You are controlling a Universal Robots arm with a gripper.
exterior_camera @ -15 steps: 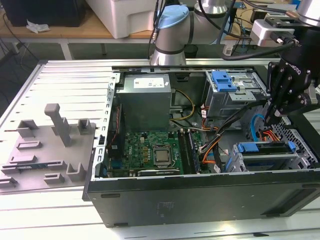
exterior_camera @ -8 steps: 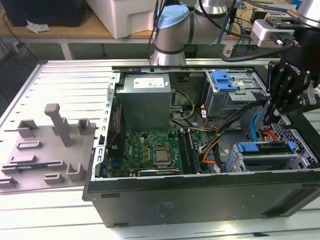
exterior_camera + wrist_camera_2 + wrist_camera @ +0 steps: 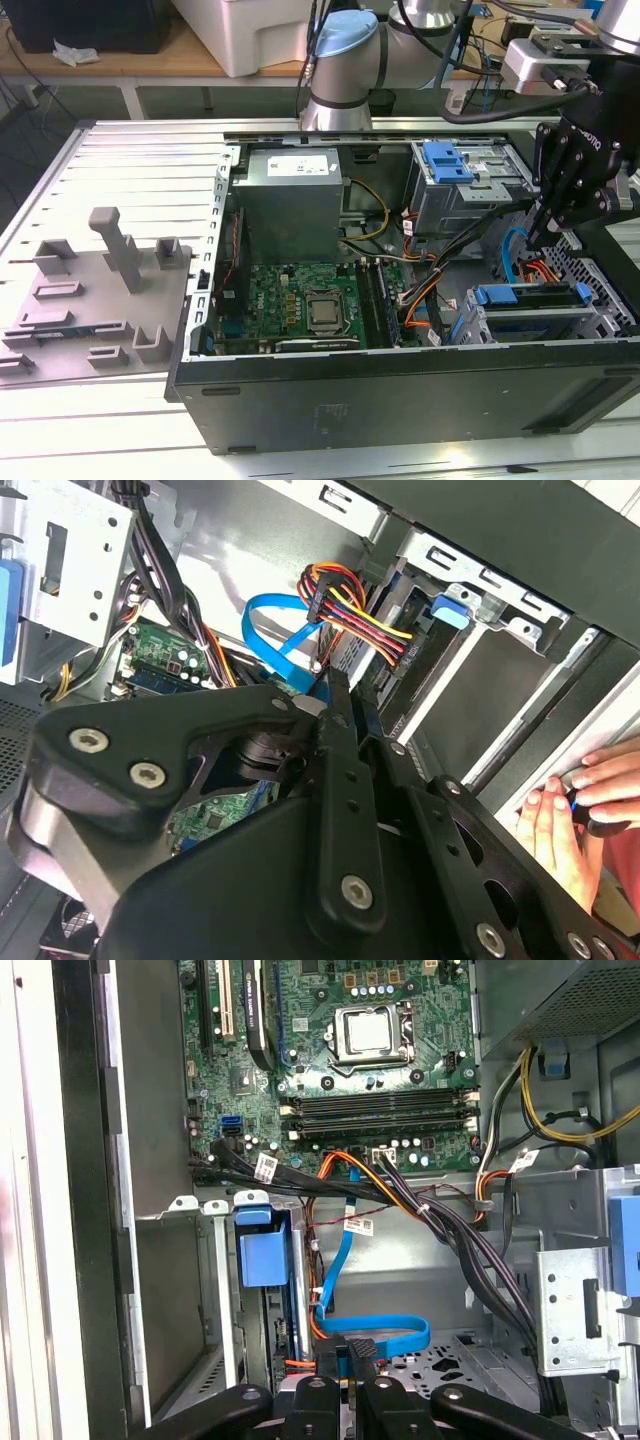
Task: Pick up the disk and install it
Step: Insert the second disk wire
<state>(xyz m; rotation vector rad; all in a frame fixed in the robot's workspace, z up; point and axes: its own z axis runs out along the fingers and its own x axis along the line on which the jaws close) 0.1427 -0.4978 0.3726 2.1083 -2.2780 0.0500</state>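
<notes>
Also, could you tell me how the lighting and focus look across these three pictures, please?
In the exterior view, lighting is even, with pale glare on the metal table and shade inside the computer case. In the second wrist view, the gripper looms dark and close, with the hand soft at the edge. In the first wrist view, the motherboard is sharp and evenly lit.

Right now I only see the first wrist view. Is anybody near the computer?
Observer: Yes. In the second wrist view, a person's hand is at the edge of the case.
Operator: What's outside the case?
Observer: In the exterior view, a grey moulded tray lies at the exterior view's left of it.
Operator: Where's the gripper from out there?
Observer: The gripper reaches down at the exterior view's right end, beside the drive cage.
</notes>
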